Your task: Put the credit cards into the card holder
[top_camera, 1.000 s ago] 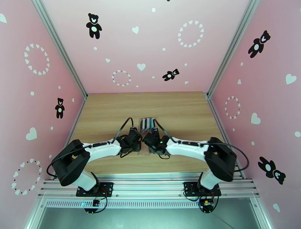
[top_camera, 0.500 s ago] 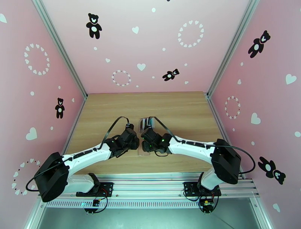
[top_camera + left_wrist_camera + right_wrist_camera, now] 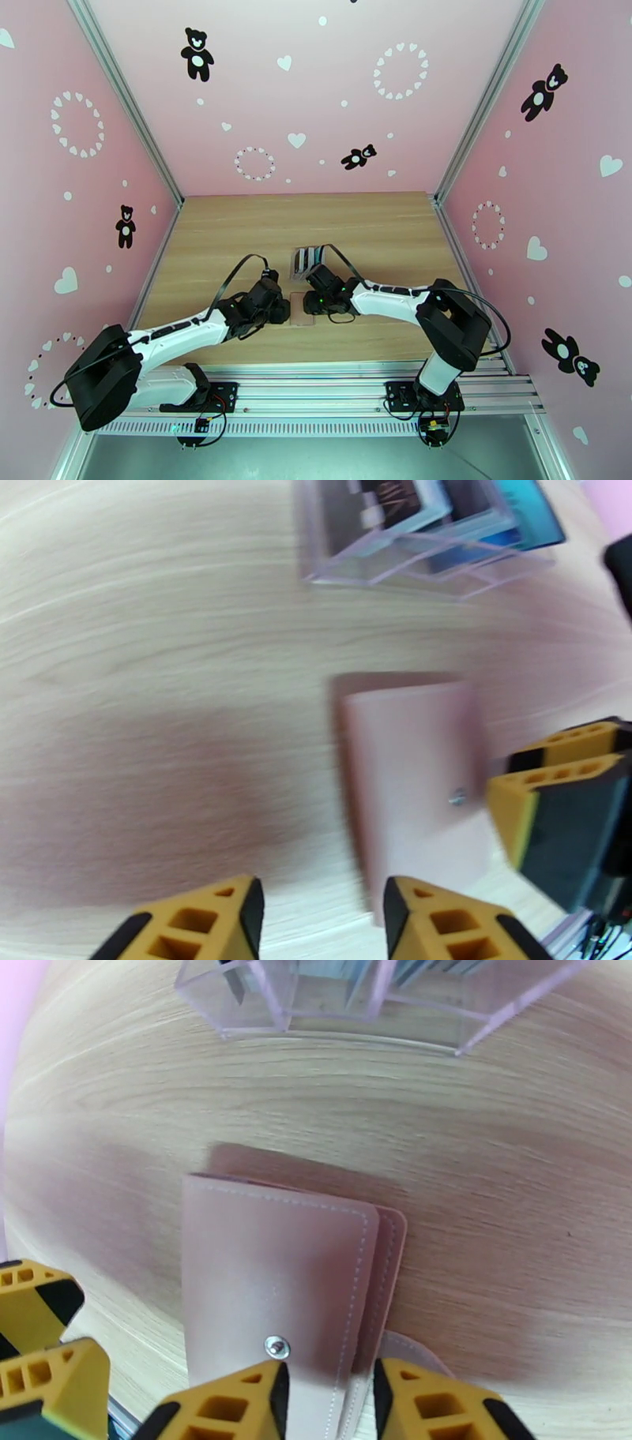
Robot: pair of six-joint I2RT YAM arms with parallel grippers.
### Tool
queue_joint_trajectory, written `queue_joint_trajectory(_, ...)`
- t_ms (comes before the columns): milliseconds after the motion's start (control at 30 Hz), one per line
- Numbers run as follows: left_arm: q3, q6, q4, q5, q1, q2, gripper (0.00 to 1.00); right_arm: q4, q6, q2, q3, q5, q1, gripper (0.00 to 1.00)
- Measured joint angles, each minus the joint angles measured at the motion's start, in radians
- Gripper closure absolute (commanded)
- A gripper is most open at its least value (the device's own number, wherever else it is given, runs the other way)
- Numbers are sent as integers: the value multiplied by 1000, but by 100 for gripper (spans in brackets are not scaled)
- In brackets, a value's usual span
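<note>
We are looking at the card holder (image 3: 276,1276) lying shut and flat on the wooden table (image 3: 237,229), its stitched tan-pink cover facing up and a small metal snap stud (image 3: 276,1347) showing near its near edge; a snap tab (image 3: 411,1351) is poking out beside that edge. The right gripper (image 3: 328,1378) is hanging directly over this end of the wallet, its orange-and-black jaws standing a little apart with the stitched edge showing in the gap, though we cannot tell whether the tips are touching the leather. The left gripper (image 3: 320,910) is sitting just beside the wallet's other side, its jaws parted wider and holding nothing, with bare wood and a corner of the wallet showing between them. From the top view we are seeing the two arms reaching inward so that the grippers are facing each other across the wallet. Just beyond it, the credit cards (image 3: 529,511) are standing on edge in a clear slotted stand (image 3: 426,559), one bright blue and one dark; some pale lettering is showing on the dark card, but it is too blurred for us to read
</note>
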Motion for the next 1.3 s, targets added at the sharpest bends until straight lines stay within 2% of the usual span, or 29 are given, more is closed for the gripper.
queue_joint_trajectory(467, 0, -15, 47, 20, 0, 87, 54, 78, 11, 21, -24, -60, -19, 54)
queue_joint_trajectory(1300, 24, -41, 4, -60, 0, 184, 57, 144, 34, 32, -44, -114, -21, 53)
